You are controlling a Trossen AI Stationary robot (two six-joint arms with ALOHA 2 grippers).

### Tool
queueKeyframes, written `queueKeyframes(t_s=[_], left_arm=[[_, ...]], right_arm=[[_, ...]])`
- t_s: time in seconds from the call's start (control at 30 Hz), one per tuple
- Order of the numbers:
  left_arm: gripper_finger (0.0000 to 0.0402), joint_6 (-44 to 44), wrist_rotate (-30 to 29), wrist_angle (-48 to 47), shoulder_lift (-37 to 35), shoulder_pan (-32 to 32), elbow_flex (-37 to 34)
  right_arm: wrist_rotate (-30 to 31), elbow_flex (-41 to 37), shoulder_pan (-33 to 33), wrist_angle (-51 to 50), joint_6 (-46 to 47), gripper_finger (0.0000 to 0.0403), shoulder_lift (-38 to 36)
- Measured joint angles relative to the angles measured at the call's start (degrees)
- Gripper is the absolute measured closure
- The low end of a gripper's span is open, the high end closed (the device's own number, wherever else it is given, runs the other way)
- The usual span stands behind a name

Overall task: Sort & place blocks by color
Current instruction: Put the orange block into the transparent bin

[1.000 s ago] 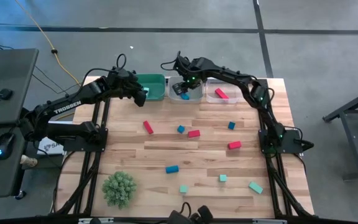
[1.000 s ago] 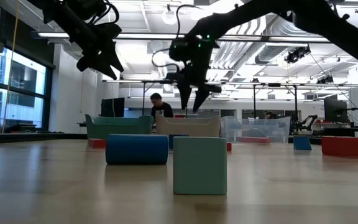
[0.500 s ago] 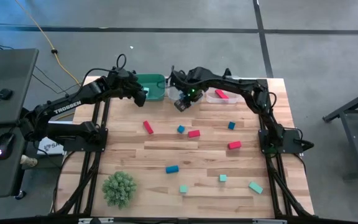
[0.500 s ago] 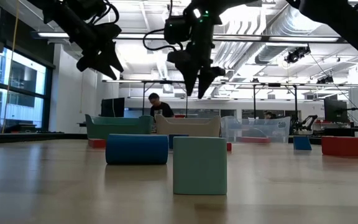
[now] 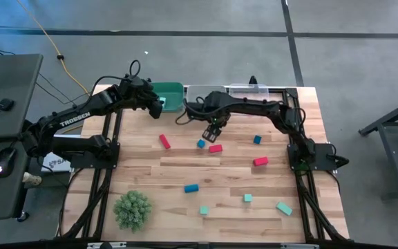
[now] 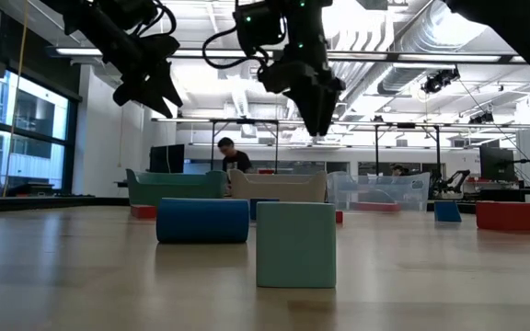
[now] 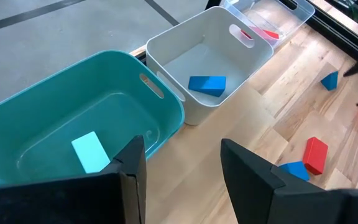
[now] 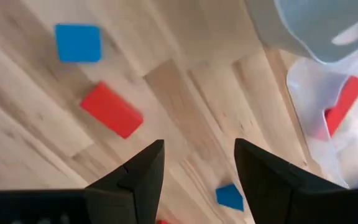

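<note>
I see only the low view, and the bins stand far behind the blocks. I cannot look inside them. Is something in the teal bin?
Observer: Yes. One light teal block lies in the teal bin.
Operator: And in the white bin beside it?
Observer: The white bin holds one blue block.
Operator: What is below the right gripper?
Observer: Bare wood. The right gripper is open and empty, with a red block on the table close beside it.
</note>
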Motion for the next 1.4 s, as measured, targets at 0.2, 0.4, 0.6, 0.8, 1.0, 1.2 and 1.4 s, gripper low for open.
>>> queueKeyframes(t_s=[0.2, 0.4, 0.6, 0.8, 1.0, 1.2, 1.4], left_arm=[[0.027, 0.0, 0.0, 0.0, 0.01, 0.0, 0.0], [0.027, 0.0, 0.0, 0.0, 0.0, 0.0, 0.0], [0.027, 0.01, 0.0, 0.02, 0.01, 0.01, -0.01], [0.027, 0.0, 0.0, 0.07, 0.02, 0.02, -0.02], [0.027, 1.02, 0.0, 0.09, 0.02, 0.01, -0.01], [0.027, 1.5, 0.0, 0.09, 0.02, 0.01, -0.02], [0.027, 1.49, 0.0, 0.07, 0.02, 0.0, -0.02]], right_arm=[[-0.44, -2.97, 2.88, 0.16, -2.02, 0.0217, 0.04], [-0.43, -11.28, 5.03, 0.2, -1.49, 0.0217, -2.79], [-0.37, -25.23, 5.63, 0.68, 6.15, 0.0217, -11.31], [-1.95, -37.83, 5.56, 4.61, 15.86, 0.0217, -22.08], [-1.95, -45.61, 5.56, 7.85, 24.35, 0.0217, -31.04], [-1.75, -50.23, 5.56, 8.95, 29.45, 0.0217, -37.74], [-0.62, -53.92, 4.52, 9.22, 27.69, 0.0217, -42.09]])
